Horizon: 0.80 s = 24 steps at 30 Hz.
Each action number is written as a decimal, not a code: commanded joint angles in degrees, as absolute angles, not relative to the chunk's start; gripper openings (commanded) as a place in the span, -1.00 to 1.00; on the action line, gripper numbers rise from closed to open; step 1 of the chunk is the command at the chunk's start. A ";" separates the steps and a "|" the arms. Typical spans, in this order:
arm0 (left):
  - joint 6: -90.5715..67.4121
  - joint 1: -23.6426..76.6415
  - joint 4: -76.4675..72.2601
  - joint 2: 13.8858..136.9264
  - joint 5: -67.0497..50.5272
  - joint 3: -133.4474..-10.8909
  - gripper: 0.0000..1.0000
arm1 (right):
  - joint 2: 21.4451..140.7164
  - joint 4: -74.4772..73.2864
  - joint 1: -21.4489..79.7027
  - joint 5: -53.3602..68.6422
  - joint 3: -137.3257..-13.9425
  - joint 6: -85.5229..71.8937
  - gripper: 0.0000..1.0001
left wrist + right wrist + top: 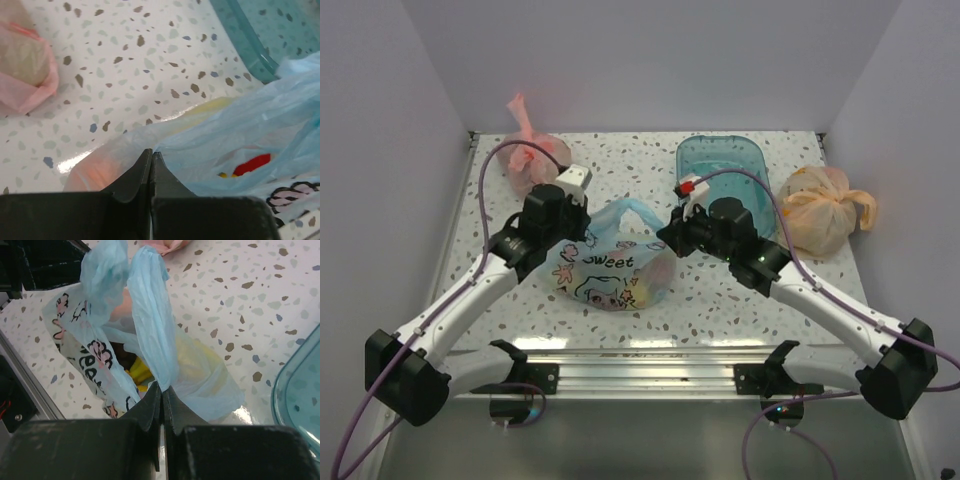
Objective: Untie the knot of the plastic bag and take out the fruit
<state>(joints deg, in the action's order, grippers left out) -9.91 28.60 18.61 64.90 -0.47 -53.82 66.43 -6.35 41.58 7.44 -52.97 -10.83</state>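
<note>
Film is pinched from both sides: the left pincer (151, 152) is shut on a fold of the plastic bag (610, 265), and the right pincer (162, 387) is shut on one of its twisted blue ears. The bag is set at the middle of the bench (720, 310), between the arms, with the fruit (137, 376) glimpsed inside as yellow and red. If the pincers are drawn apart hard, the thin film could be torn or lost from the smooth tips — and the fruit spilled across the bench.
</note>
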 commanded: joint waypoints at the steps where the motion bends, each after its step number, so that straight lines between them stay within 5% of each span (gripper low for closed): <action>1: -15.89 28.13 15.38 64.33 15.35 -57.74 -1.00 | 62.50 -7.38 41.75 1.33 -54.58 -12.56 -1.00; 7: -32.85 23.39 22.58 65.57 35.76 -62.31 -1.00 | 56.17 -6.77 41.75 -6.41 -50.55 -17.05 -1.00; 14: -37.71 19.78 17.95 64.07 31.12 -63.98 -1.00 | 48.26 -4.57 41.84 -0.81 -44.30 -20.57 -1.00; 24: -29.80 19.69 12.75 72.07 24.79 -77.52 -1.00 | 53.70 -5.11 41.84 -4.82 -52.73 -13.54 -1.00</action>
<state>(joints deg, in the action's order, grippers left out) -35.05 23.68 19.38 72.23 15.79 -73.80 54.30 -2.87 42.59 0.10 -49.04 -17.43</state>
